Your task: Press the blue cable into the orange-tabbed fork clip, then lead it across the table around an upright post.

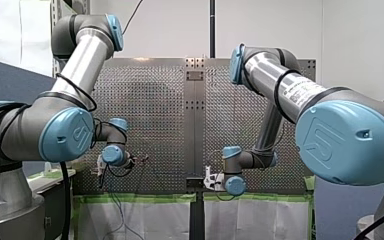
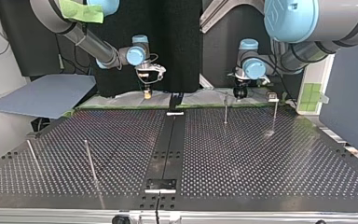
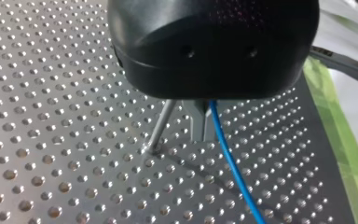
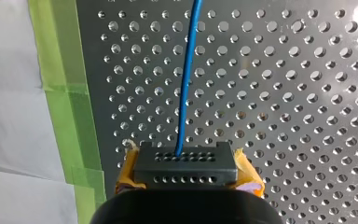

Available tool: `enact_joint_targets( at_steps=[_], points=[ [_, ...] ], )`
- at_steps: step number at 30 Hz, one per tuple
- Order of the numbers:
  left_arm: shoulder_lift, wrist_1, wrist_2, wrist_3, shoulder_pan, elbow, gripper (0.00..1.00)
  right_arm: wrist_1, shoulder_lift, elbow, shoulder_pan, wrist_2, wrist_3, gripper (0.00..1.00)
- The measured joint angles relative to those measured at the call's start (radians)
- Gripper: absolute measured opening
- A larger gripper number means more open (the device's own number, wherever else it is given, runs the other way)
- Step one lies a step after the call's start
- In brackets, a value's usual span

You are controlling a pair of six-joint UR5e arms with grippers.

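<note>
— Which way does the blue cable point(image 4: 186, 84) run?
— Straight ahead out of my right gripper point(image 4: 185, 163), with its long axis along the green tape point(image 4: 60, 93). That yellow-padded claw is closed on it. Farther along it slants down from under my left gripper point(image 3: 203, 121), just beside the post point(image 3: 161, 123) but apart from it.
— And the left claw?
— I cannot tell how far open it is.
— The surface?
— A grey metal table point(image 4: 284, 93), evenly drilled with round holes. The post is a thin, shiny rod. Beyond the tape there is white sheeting point(image 4: 9, 93).
</note>
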Motion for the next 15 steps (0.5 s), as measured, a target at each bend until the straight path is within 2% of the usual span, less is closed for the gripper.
enact_joint_targets(
  at_steps=[15],
  points=[
    [-0.032, 0.048, -0.004, 0.017, -0.016, -0.06, 0.0, 0.002, 0.0, 0.0, 0.011, 0.002, 0.0, 0.0]
  ],
)
